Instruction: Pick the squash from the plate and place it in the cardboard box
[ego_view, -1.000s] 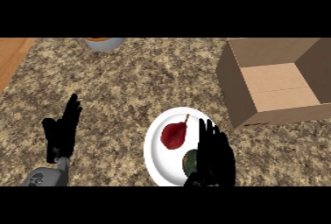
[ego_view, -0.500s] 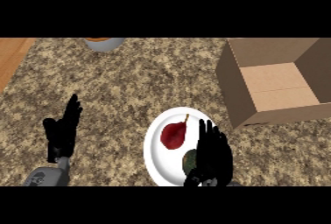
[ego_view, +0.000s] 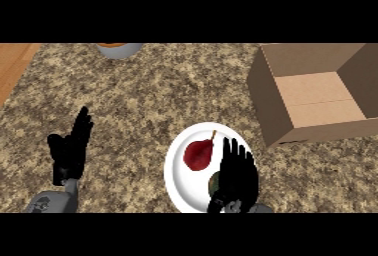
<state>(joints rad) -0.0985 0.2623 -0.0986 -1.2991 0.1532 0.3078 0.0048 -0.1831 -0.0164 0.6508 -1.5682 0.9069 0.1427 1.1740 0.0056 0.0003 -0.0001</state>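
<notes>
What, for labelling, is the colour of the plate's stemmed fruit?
The stemmed fruit is dark red; the head view shows it best.

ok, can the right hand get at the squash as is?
Probably yes: the right hand is open directly over the squash on the plate; the red fruit lies beside it, not in between.

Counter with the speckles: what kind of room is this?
Most likely a kitchen. The speckled counter looks like stone, a white plate on it holds a red fruit and a squash, and a grey bowl stands at the far edge.
</notes>
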